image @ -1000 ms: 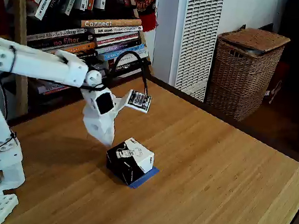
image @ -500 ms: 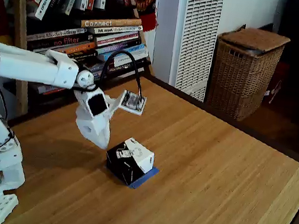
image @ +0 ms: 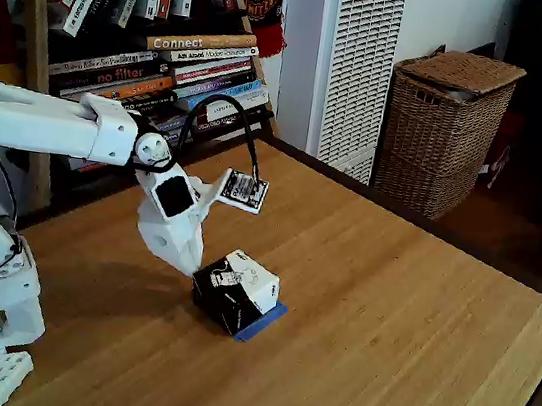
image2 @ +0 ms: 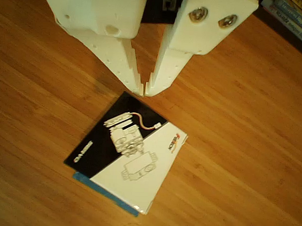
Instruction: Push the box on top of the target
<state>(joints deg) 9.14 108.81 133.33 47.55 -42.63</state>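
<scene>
The two white fingers [image2: 165, 69] are pressed together at their tips, with nothing between them. In the other view the gripper [image2: 144, 90] points down at the table [image2: 249, 146], and its tips sit low beside the box [image2: 132, 152]. I cannot tell if they touch the box.

The box has a top that is half black and half white, with a small drawing on it. A thin strip of blue tape, the target [image2: 96, 188], peeks out along the box's lower left edge.

In the fixed view the gripper [image: 182, 263] is just beside the left side of the box [image: 236, 289]. The box sits on the target [image: 264, 321], and a blue corner shows on its right side. The box is near the middle of the wooden table [image: 406, 323].

The white arm [image: 50, 122] reaches in from the left. A small camera board is fixed to its gripper, with a black cable [image: 225, 111] running to it. Behind are books [image: 184, 65] on a shelf and a basket [image: 445, 127].
</scene>
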